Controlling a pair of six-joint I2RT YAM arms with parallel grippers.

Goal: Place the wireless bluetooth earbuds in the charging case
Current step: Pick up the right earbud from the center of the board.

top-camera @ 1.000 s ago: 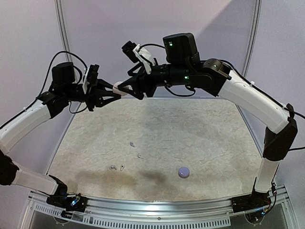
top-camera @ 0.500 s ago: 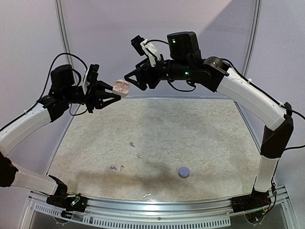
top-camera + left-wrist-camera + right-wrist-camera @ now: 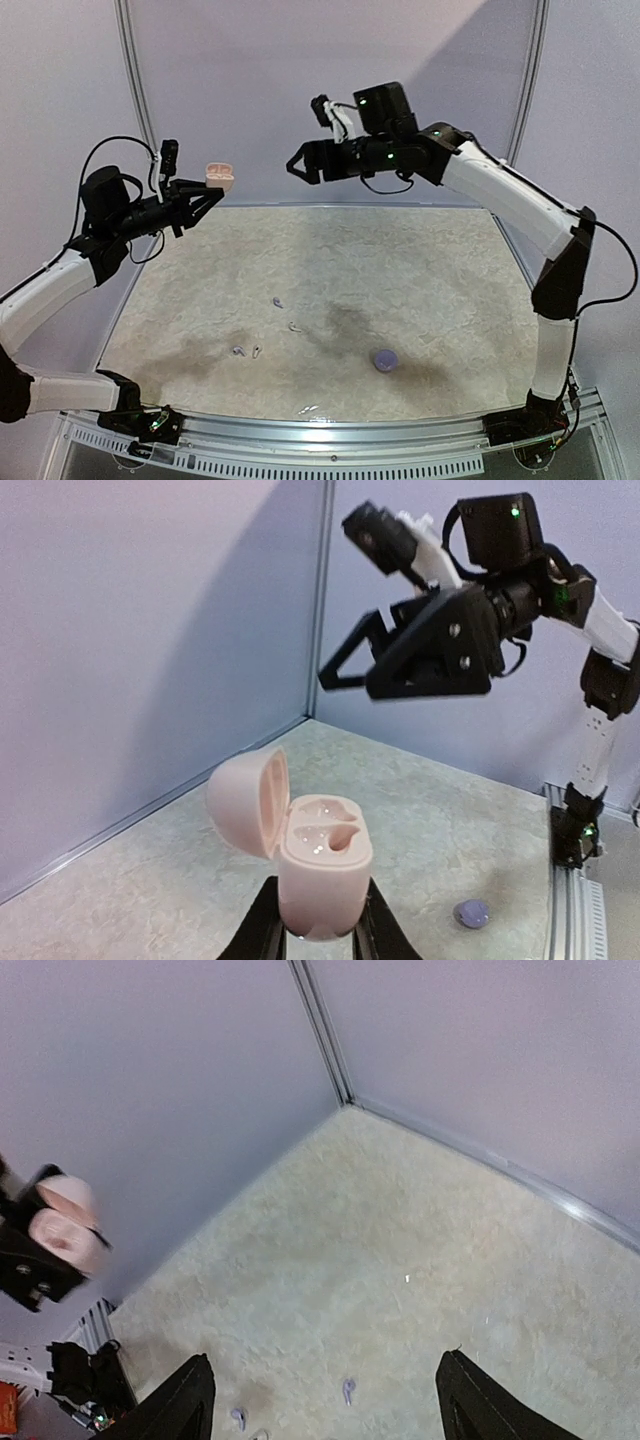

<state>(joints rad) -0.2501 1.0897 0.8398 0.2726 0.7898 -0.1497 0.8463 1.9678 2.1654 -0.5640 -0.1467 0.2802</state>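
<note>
The charging case point(image 3: 320, 865) is a pinkish plastic case with its lid point(image 3: 248, 800) swung open and two empty sockets showing. My left gripper point(image 3: 318, 925) is shut on its lower body and holds it upright, high above the table's far left point(image 3: 219, 176). My right gripper point(image 3: 297, 165) hangs open and empty in the air to the right of the case, well apart from it. Several tiny pale-lavender earbuds lie on the table: one point(image 3: 277, 301), another point(image 3: 294, 326) and a pair point(image 3: 237, 351) nearer the front. The right wrist view shows several earbuds point(image 3: 347, 1390) between its spread fingers.
A small rounded lavender pebble-like object point(image 3: 385, 359) lies on the mottled table toward the front centre, also in the left wrist view point(image 3: 471, 913). Lilac walls close the back and sides, and a metal rail point(image 3: 320, 430) runs along the near edge.
My right gripper has come off the case and drawn back to the right, jaws wider. The case lid now stands open. My left arm has carried the case to the left.
</note>
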